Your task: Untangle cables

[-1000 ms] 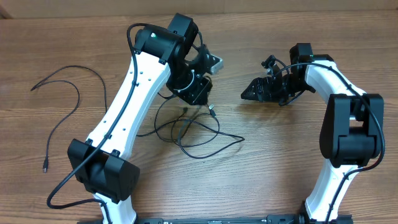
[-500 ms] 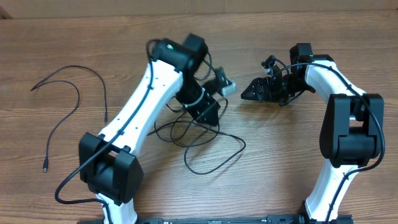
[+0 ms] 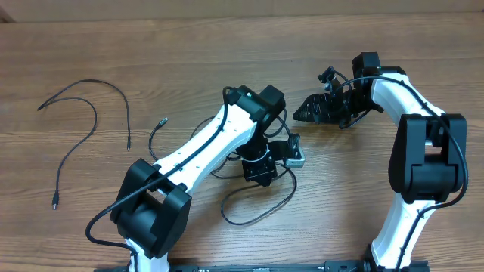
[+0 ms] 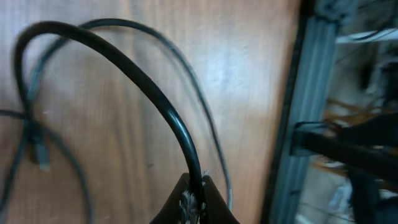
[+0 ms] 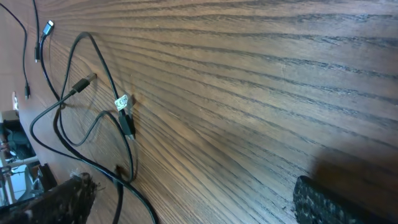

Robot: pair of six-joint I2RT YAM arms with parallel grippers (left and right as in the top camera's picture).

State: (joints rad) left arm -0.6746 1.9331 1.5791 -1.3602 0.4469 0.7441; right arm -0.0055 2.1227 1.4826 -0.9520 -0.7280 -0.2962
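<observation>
The cables (image 3: 261, 217) lie as a loose tangle of thin black loops near the middle of the worktop (image 3: 189, 45), partly hidden under the left arm (image 3: 204, 143). One freed strand curves well apart from them at the far left. The left claw (image 4: 194, 202) is pressed together, pinching one black cord of the tangle, which arches up from its tips. The right claw (image 3: 302, 112) hangs spread wide and empty, beyond the tangle.
</observation>
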